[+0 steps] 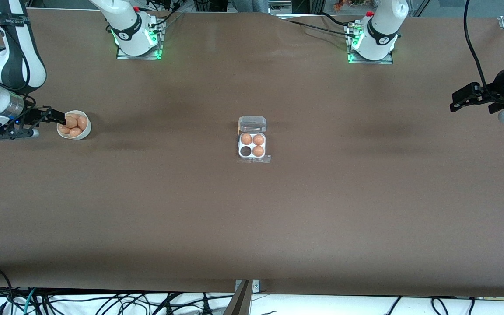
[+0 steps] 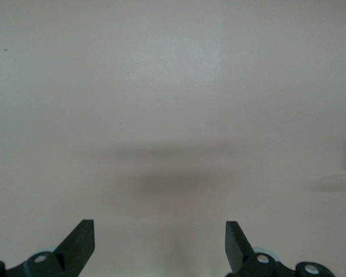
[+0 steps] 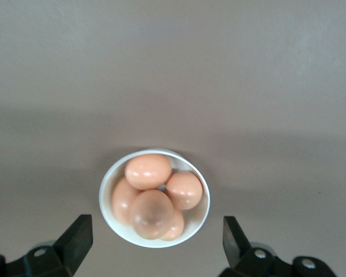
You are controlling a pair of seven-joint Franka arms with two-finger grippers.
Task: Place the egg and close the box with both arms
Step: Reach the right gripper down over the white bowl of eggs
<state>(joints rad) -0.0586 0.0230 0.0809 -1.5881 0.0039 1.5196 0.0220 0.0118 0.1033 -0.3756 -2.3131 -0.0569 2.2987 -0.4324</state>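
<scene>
Mid-table — box (image 1: 252, 144) lid open, three eggs, one cell empty.

We see the right gripper (image 1: 57, 117) at the right arm's end of the table, fingers (image 3: 76, 235) spread wide, nothing between them. The left gripper (image 1: 457, 101) hangs in the air at the left arm's end, fingers (image 2: 81, 241) likewise wide apart and empty; this arm waits.

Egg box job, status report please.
Right gripper open over bowl of eggs. Left gripper open, waiting. Box open, one cell empty. Nothing in the way.
</scene>
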